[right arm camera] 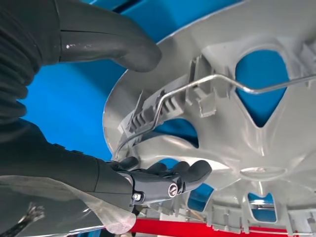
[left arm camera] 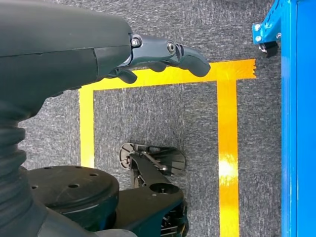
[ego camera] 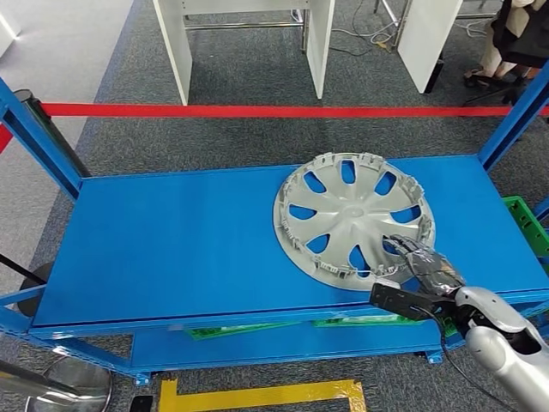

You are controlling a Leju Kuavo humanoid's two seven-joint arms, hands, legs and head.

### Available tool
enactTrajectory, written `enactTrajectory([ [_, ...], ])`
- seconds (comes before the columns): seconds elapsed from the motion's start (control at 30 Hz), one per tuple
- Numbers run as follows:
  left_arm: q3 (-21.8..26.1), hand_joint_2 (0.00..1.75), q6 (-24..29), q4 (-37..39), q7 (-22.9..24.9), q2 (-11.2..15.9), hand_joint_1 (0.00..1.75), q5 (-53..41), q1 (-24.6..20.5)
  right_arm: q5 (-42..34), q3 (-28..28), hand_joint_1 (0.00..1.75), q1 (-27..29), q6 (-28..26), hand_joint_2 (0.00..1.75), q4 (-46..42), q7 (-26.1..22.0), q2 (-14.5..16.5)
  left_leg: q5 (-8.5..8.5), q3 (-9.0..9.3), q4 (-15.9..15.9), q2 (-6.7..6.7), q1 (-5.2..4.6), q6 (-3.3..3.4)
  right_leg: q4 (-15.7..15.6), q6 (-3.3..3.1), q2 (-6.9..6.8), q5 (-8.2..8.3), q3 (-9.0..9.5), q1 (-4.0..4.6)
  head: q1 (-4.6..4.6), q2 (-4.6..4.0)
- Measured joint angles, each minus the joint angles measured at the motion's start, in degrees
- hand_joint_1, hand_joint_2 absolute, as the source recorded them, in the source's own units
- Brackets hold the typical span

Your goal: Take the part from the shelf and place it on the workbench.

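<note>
The left robot hand hung beside the shelf frame above grey carpet and yellow floor tape, its fingers fairly straight and holding nothing. On the blue shelf, right of centre, a silver hubcap lay inner side up, its wire ring and clips showing. The right robot hand reached over the hubcap's near right rim, thumb outside the edge and fingers inside; whether it gripped could not be told.
</note>
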Motion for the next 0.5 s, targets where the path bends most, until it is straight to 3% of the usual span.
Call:
enactTrajectory([
  [0.5, 0.05, 1.75, -1.04, 0.0, -0.87, 0.46, 0.0, 0.42, 0.01, -5.81, 4.44, 0.0, -2.2, 3.67, 1.75, -3.25, -0.03, -2.89, 0.0, 0.01, 0.0, 0.0, 0.0, 0.0, 0.0, 0.02, 0.0, 0.02, 0.01, -0.01, 0.01, 0.0],
])
